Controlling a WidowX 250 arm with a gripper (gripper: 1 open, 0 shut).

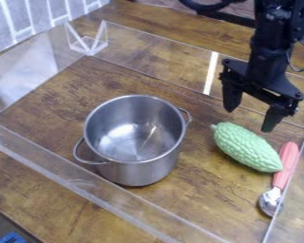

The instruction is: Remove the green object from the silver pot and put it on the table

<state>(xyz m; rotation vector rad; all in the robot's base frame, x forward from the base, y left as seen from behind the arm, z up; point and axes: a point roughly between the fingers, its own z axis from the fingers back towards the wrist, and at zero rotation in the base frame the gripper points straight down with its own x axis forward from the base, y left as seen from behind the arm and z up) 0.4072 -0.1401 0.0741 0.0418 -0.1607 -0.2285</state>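
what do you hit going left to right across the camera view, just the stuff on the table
silver pot → green object → red-handled spoon. The open gripper hangs above the green object, so it has no clear slot of its own in the order.

— What kind of place are you working in?
— You're in a robot test room, like a lab. See the brown wood desk (66, 190)? It has clear plastic walls (129, 204) all around it, like a play pen. A black robot arm (272, 43) hangs over it.
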